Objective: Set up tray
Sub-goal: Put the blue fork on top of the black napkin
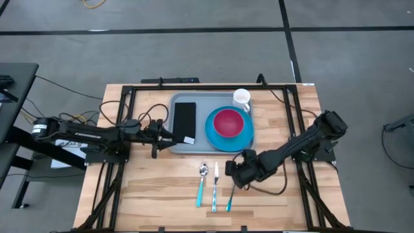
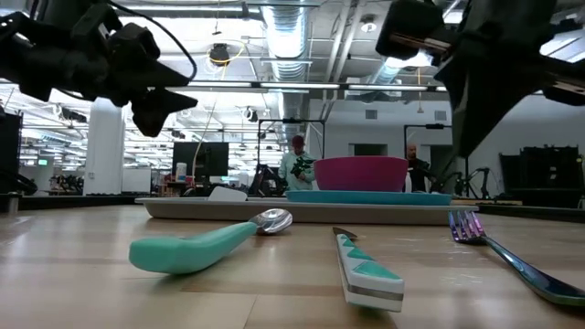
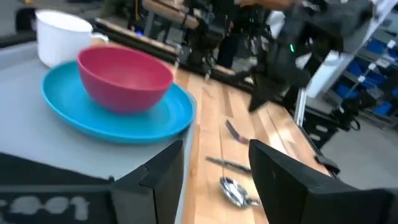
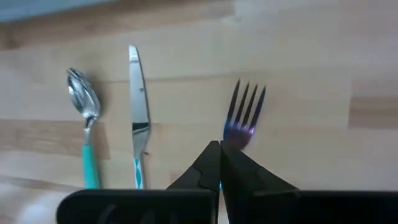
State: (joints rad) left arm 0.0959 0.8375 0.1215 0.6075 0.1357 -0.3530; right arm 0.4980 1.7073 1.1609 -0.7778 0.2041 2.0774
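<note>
The grey-blue tray lies at the table's far middle. It carries a black rectangle, a blue plate with a pink bowl on it, and a white cup. A spoon, a knife and a fork, all with teal handles, lie flat on the wood near the tray's near side. My left gripper is open at the tray's left edge. My right gripper is shut and points down over the fork's neck, above it in the low view.
Black frame rails run along the table's left and right sides and its far edge. Bare wood lies left of the cutlery and toward the near edge. People stand in the room far behind the table.
</note>
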